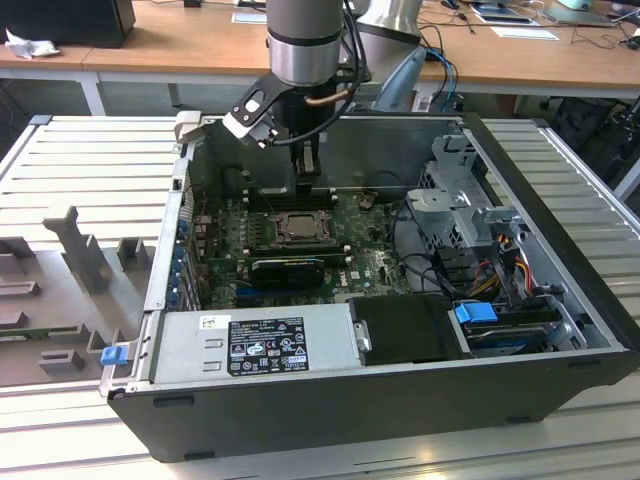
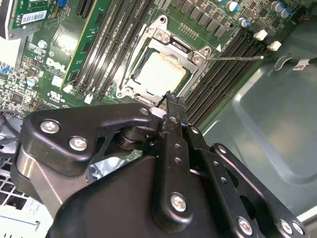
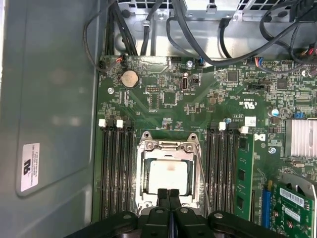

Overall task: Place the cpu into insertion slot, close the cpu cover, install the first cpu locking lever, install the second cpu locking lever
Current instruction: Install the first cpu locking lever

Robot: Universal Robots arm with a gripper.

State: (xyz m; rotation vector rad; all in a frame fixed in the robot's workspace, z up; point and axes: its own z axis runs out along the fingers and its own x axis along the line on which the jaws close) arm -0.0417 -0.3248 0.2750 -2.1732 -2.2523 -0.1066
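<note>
Gripper (image 3: 168, 194), fingers pressed together and holding nothing, hangs upper centre of your exterior view by the cover (image 3: 166, 147), which lies flat, pinning the cpu (image 3: 167, 176) down.

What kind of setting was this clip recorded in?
Probably a robotics lab or electronics workbench: an opened desktop computer case lies on a slatted metal table, a robot arm reaches into it, and wooden desks stand behind.

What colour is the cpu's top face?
Pale silvery-beige and plain, with no pattern; the cpu shows best in the first wrist view.
</note>
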